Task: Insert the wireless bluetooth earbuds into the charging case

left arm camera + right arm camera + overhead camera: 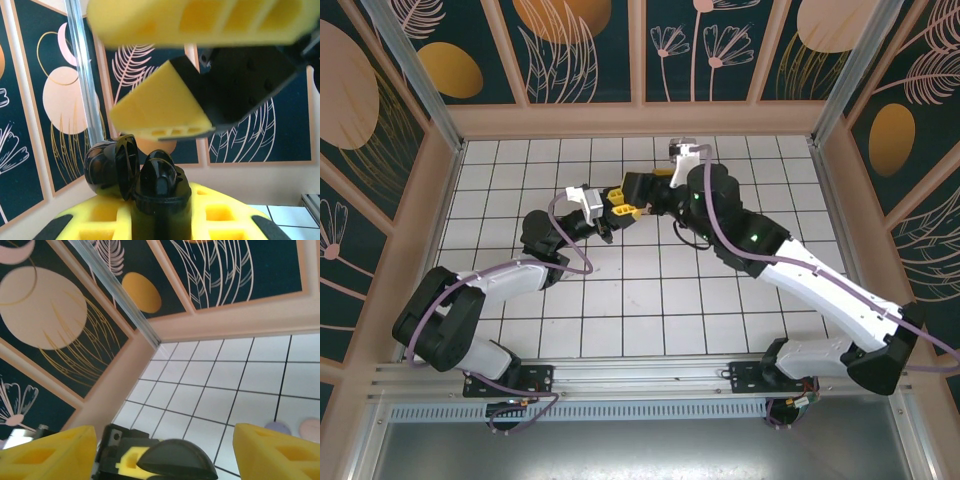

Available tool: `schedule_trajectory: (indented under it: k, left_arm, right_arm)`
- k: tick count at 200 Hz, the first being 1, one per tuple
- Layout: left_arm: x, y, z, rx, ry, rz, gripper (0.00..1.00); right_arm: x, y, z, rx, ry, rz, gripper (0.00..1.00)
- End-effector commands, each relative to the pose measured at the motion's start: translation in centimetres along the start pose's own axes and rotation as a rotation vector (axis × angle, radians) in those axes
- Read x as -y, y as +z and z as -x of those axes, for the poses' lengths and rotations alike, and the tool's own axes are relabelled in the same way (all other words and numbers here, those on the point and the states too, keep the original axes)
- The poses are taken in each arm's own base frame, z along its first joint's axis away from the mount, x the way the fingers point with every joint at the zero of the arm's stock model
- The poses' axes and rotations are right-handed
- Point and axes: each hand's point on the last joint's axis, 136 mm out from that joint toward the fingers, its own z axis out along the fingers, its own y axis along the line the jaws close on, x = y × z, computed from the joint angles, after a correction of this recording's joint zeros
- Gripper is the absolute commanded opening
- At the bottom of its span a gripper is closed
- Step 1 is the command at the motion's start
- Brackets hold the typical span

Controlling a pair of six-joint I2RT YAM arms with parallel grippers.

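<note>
Black charging case (pixel 160 200) is sitting pinched in the left gripper (pixel 160 224), while the right gripper (pixel 165 455) is hanging wide open close by. Sideways drift there could be knocking it loose.

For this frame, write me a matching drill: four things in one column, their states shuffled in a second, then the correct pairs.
Things
1. left gripper
2. right gripper
3. black charging case
4. lilac disc

States
A. lying on the white tiles
B. open, yellow fingers wide apart
C. lid swung open
D. shut on the case

Pairs: 1-D, 2-B, 3-C, 4-A
</note>
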Motion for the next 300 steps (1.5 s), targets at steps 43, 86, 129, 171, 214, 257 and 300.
schedule_trajectory:
  k: [43,86,129,171,214,257,300]
  left_arm:
    - [0.6,0.0,-0.5,0.0,0.002,-0.031,0.0]
    - [0.7,-0.1,-2.4,-0.061,0.005,-0.046,0.0]
    - [0.6,0.1,-3.2,-0.085,0.01,-0.058,0.0]
    - [0.2,0.6,-3.1,-0.086,0.011,-0.059,0.0]
    - [-0.4,1.0,-3.0,-0.078,0.008,-0.043,0.0]
    - [-1.1,1.4,-2.8,-0.051,-0.018,-0.021,0.0]
    - [-1.7,1.0,-3.6,-0.044,-0.112,0.024,0.0]
  right_arm:
    - [2.5,0.1,2.3,-0.059,0.032,-0.04,0.59]
    - [4.0,3.0,1.9,-0.207,-0.014,-0.064,0.22]
    - [5.0,5.6,-0.4,-0.37,-0.03,-0.067,0.1]
    - [5.8,5.9,-3.3,-0.479,-0.021,-0.067,0.08]
    - [5.5,3.2,-6.9,-0.577,-0.002,-0.029,0.02]
    - [4.9,-0.1,-7.8,-0.555,0.028,-0.009,0.0]
    - [8.2,-2.4,-1.9,-0.261,0.101,-0.185,0.06]
